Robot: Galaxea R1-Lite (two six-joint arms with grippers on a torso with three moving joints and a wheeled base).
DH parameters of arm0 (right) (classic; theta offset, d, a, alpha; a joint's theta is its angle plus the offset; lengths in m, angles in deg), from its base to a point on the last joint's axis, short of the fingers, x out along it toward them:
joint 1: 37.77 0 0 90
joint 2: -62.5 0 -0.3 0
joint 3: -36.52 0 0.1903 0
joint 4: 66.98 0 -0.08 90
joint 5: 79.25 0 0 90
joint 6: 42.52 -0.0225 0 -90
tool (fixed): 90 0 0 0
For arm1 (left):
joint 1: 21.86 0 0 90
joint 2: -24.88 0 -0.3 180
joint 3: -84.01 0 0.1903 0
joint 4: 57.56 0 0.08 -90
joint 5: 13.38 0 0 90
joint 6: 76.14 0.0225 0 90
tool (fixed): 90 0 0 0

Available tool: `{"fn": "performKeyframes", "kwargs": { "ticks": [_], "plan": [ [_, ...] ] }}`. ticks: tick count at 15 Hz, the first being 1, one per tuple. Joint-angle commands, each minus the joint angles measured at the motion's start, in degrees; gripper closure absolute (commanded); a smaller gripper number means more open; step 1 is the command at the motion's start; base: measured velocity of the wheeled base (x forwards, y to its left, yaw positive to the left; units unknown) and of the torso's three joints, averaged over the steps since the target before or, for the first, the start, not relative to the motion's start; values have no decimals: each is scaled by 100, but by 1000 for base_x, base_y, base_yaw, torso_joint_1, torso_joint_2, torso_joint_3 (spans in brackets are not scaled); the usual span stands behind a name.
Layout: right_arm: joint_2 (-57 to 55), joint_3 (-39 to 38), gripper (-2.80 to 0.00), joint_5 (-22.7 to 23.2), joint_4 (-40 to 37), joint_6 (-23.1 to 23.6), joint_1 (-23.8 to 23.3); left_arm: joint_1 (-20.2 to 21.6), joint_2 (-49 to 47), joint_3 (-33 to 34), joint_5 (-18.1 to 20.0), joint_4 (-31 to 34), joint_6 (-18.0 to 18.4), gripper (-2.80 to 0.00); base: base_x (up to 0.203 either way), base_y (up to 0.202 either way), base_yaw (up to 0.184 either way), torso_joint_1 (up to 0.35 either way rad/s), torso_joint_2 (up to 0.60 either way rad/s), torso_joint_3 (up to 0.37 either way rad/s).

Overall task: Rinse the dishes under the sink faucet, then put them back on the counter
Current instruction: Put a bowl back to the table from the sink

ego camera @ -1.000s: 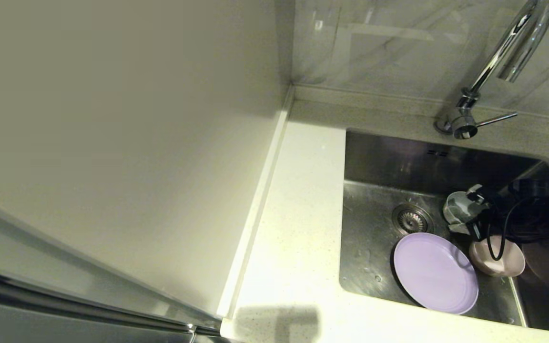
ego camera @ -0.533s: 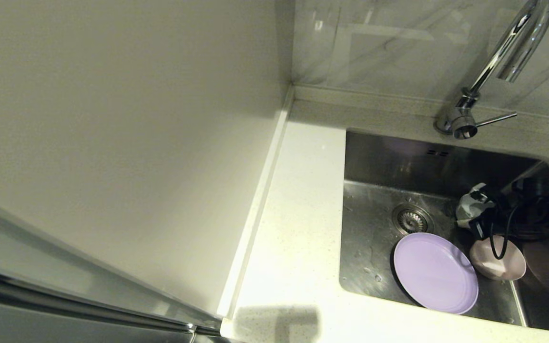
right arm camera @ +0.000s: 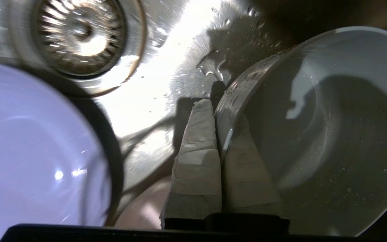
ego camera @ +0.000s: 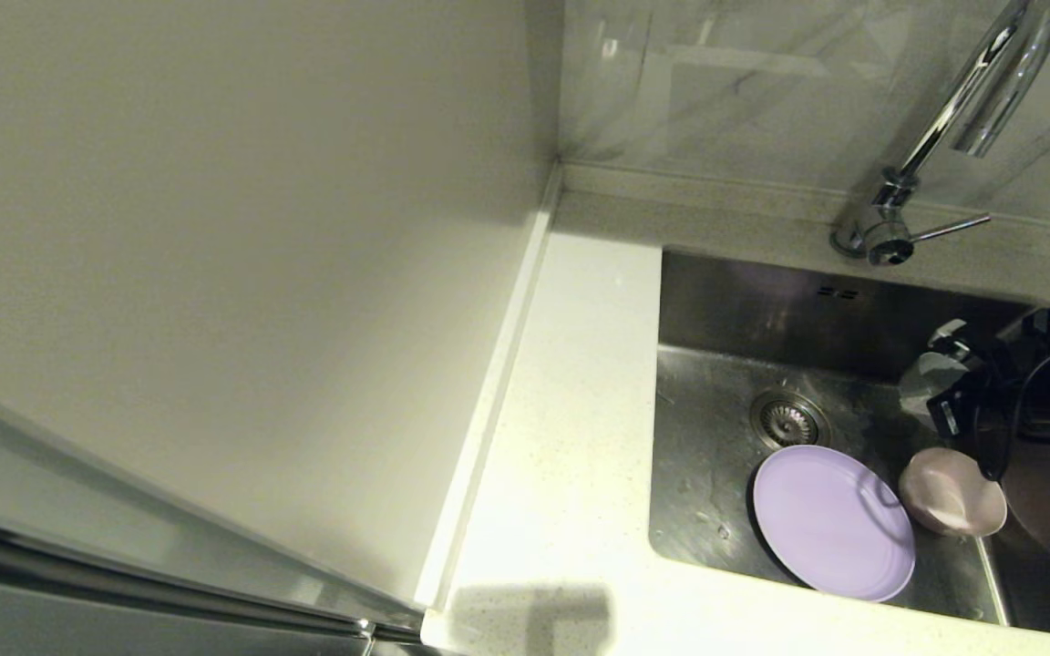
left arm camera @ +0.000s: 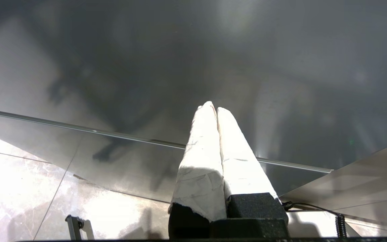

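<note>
Gripping the rim of the small pale blue-grey bowl (right arm camera: 314,127), the right pincer (right arm camera: 218,111) has one padded finger inside the wall and one outside, clamped together on it. The wet bowl is tilted and held above the floor of the sink (ego camera: 716,456), toward the basin's right side, beyond the pink bowl (ego camera: 952,492). The pink bowl sits on the sink floor near the front right, just beside the lilac plate (ego camera: 833,521), which lies flat by the basin's front wall. The round drain strainer (ego camera: 787,419) lies behind the plate, near the middle of the basin floor. The chrome faucet (ego camera: 962,118) rises from the back edge of the surface (ego camera: 571,437) behind the sink, its thin lever pointing right; no water can be seen running from its spout. The left pincer (left arm camera: 215,109) hangs away from the sink with its white-wrapped fingers pressed together on nothing, facing a dark glossy panel (left arm camera: 180,67).
</note>
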Motion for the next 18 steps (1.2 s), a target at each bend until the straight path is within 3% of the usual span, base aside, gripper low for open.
{"fn": "performKeyframes", "kwargs": {
  "ticks": [1,5,8,14,18],
  "plan": [
    [904,-473,0,17,13,27,4,1,0,18,2,-4,-1,0,0,0,0,0,0,0],
    [2059,-1425,0,42,36,-69,4,1,0,18,-5,-4,-1,0,0,0,0,0,0,0],
    [3068,-2230,0,77,60,-453,-5,1,0,18,4,-4,-1,0,0,0,0,0,0,0],
    [4368,-2918,0,61,66,-2245,-3,1,0,9,-2,-4,-1,0,0,0,0,0,0,0],
    [4607,-2621,0,247,81,-4133,121,1,0,10,-5,-4,-1,0,0,0,0,0,0,0]
  ]
}}
